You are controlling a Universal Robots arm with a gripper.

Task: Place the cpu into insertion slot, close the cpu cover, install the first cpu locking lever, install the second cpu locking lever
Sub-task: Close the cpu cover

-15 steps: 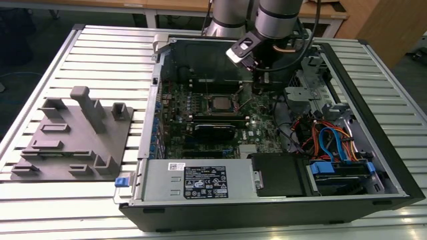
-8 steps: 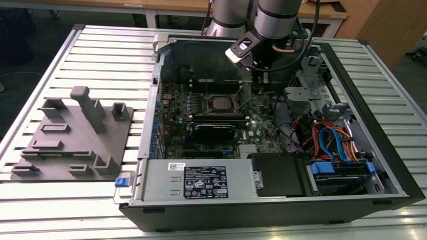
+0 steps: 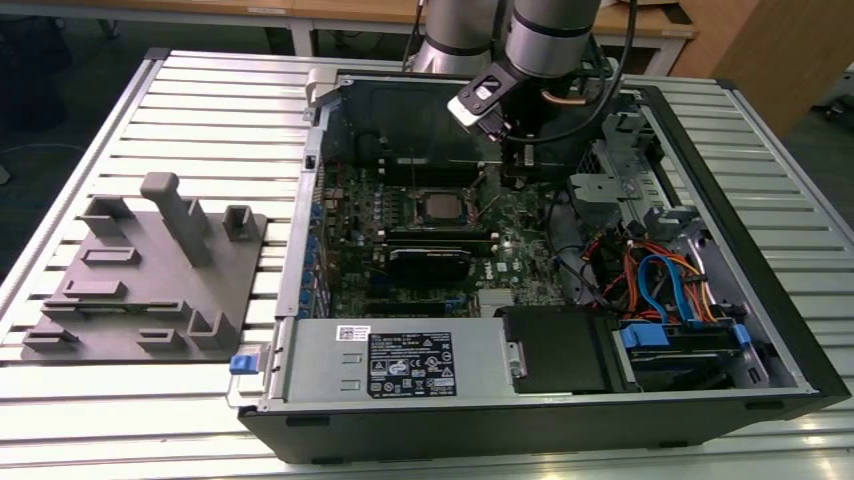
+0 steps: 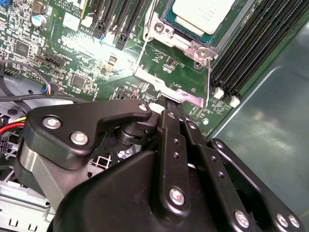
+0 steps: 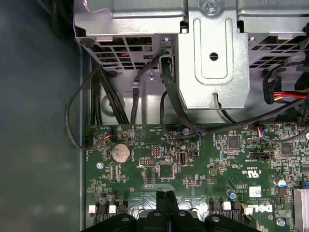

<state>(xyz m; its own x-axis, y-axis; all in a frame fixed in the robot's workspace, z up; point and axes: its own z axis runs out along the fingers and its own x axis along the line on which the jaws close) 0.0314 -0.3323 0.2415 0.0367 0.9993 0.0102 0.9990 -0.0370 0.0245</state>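
The cpu (image 3: pixel 434 205) lies with its dull silver top up in the insertion slot (image 3: pixel 408 190) on the green board inside the open computer case. In the second wrist view the cpu (image 4: pixel 203 12) sits in the open socket, the silvery cpu cover raised beside it. The two thin sides of that cover run toward a flat silvery strip (image 4: pixel 186 94), its far edge. My gripper (image 4: pixel 169 102) is shut with nothing between its fingers. Its tips are at that strip, beside the socket. In the exterior view the gripper (image 3: pixel 514 168) hangs to the right of the cpu. Over the board, the fingertips (image 5: pixel 162 197) are pressed together.
A grey fixture block (image 3: pixel 134 270) stands on the slatted table at the exterior view's left. Inside the case are a silver drive cage (image 5: pixel 212 48), black cables (image 5: pixel 169 101), long black memory slots (image 4: pixel 251 53), a coin battery (image 5: pixel 120 152) and the labelled power supply (image 3: pixel 387 365).
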